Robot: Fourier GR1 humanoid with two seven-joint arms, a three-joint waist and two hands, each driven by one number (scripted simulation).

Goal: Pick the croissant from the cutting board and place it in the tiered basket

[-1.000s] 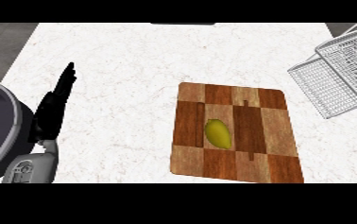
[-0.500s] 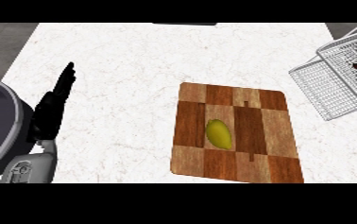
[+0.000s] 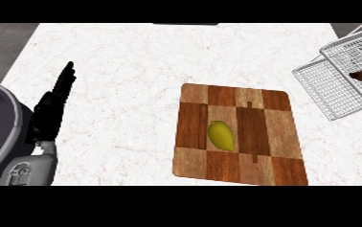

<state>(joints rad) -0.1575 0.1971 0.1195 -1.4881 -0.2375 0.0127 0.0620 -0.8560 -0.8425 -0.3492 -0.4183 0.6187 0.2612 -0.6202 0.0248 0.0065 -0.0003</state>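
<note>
A yellow-green fruit (image 3: 221, 135) lies untouched near the middle of the wooden cutting board (image 3: 265, 125), lower right of centre in the frame. The left hand (image 3: 53, 108) rests at the left edge, fingers straight and pointing up, holding nothing, well clear of the board. The right hand does not show. The white wire tiered basket (image 3: 329, 85) sits at the upper right edge of the white table (image 3: 141, 63), apart from the board, likely suiting a right-hand reach.
</note>
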